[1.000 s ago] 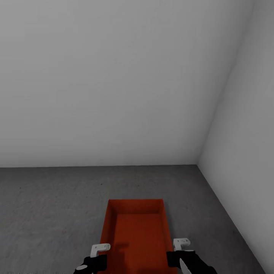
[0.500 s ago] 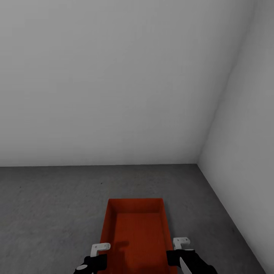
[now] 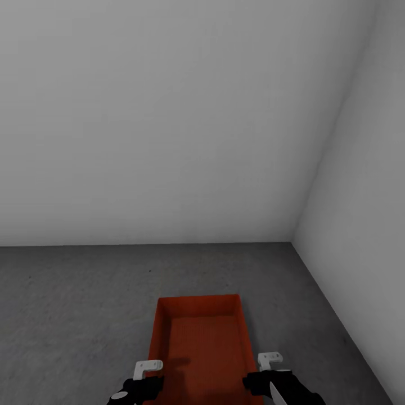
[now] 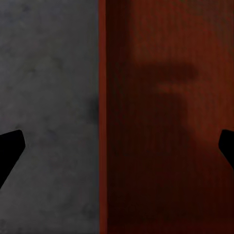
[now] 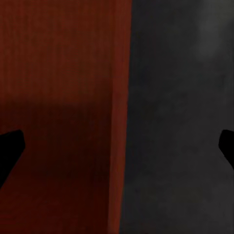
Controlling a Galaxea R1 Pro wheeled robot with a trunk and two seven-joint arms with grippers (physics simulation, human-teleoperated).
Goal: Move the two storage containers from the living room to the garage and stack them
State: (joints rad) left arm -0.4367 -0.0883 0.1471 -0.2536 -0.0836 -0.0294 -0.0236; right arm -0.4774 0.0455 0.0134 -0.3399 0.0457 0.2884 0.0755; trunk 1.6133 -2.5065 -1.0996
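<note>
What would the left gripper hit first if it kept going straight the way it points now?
Probably the storage container's side wall: the left gripper is open with its fingers straddling that rim, floor outside. Depth is unclear.

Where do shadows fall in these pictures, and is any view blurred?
Head view: sharp, soft even light, a dim shadow on the container's bottom near the left tool. Left wrist view: arm-shaped shadow inside the container, slightly soft. Right wrist view: darker, floor murky.

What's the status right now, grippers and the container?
Left gripper open, astride the container's left wall. Right gripper open, astride its right wall. Storage container over concrete floor, near the corner. Nothing in the way.
</note>
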